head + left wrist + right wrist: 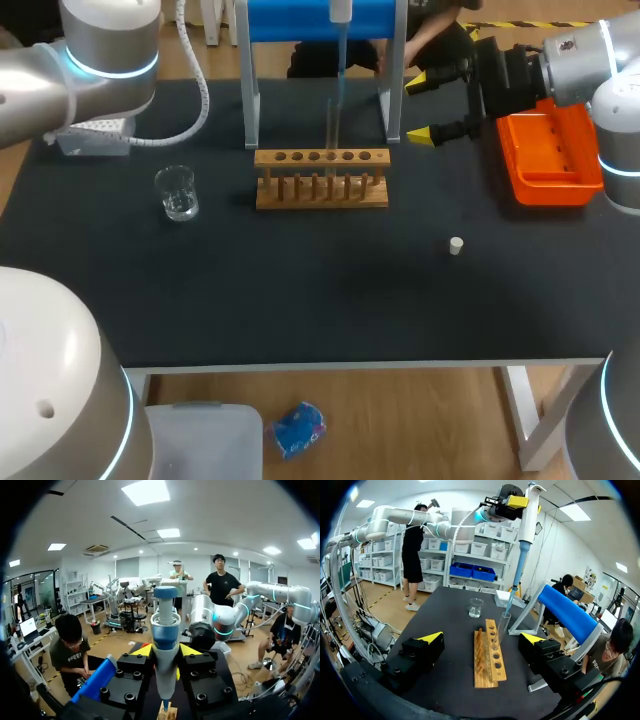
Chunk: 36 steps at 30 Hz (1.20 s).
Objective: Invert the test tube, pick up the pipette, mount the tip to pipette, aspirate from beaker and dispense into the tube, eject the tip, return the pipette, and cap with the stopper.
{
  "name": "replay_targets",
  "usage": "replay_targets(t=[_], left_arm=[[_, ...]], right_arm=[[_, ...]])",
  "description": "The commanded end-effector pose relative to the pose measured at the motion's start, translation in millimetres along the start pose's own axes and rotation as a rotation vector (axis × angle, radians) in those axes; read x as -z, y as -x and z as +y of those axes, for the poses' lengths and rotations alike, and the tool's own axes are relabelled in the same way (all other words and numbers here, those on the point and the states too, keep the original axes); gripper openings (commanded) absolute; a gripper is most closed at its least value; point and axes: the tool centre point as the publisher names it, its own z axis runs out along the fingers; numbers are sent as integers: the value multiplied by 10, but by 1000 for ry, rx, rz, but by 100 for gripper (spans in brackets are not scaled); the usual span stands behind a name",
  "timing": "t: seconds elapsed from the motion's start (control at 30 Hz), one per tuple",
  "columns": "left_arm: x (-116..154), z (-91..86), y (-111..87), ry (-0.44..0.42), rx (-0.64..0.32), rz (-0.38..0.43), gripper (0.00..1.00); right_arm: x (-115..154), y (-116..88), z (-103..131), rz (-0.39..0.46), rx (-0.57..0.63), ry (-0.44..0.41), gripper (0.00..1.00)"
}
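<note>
Glass test tube (333, 128) stands mouth-up in the wooden rack (320, 180), mid-counter (300, 300), long axis vertical. Pipette (339, 60) hangs directly above it, also vertical, plunger end up, tip pointing straight down at the tube mouth. Can't tell whether the tip is inside the rim or just over it.

Left jaws pinch the pipette body from both sides; the left wrist view shows the yellow tips flanking the barrel. Right jaws are spread wide with nothing in them, just beside the orange tray (548, 165), off the rack's right rear.

Step, as I read it: dispense into the tube. Tube is upright, pipette is off its blue stand (290, 20), and a tip looks mounted, so those steps look done. Liquid level in the tube not visible.

Next move calls for lining the tip up with the tube mouth and dispensing. Then eject the tip and hang the pipette back on the stand.

Stopper (456, 245) lies alone on the counter, right of the rack and well apart from it. Beaker (177, 192) sits left of the rack. Capping likely falls to the right arm (590, 60).
</note>
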Motion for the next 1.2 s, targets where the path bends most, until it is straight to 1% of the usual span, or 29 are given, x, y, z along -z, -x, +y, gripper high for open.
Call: replay_targets(t=[0.03, 0.33, 0.43, 0.6, 0.73, 1.2], left_arm=[[41, 12, -20, 16, 6, -6, 0], [129, 28, -6, 22, 10, -33, 0], [140, -11, -2, 14, 0, -39, 0], [134, -126, 1, 6, -29, -39, 0], [128, -134, 16, 3, -34, -36, 0], [49, 35, 35, -7, 1, -26, 0]], right_arm=[[5, -3, -1, 0, 0, -1, 100], [5, -3, -1, 0, 0, -1, 100], [5, -3, -1, 0, 0, -1, 100], [5, -3, -1, 0, 0, -1, 100], [5, -3, -1, 0, 0, -1, 100], [5, -3, -1, 0, 0, -1, 100]])
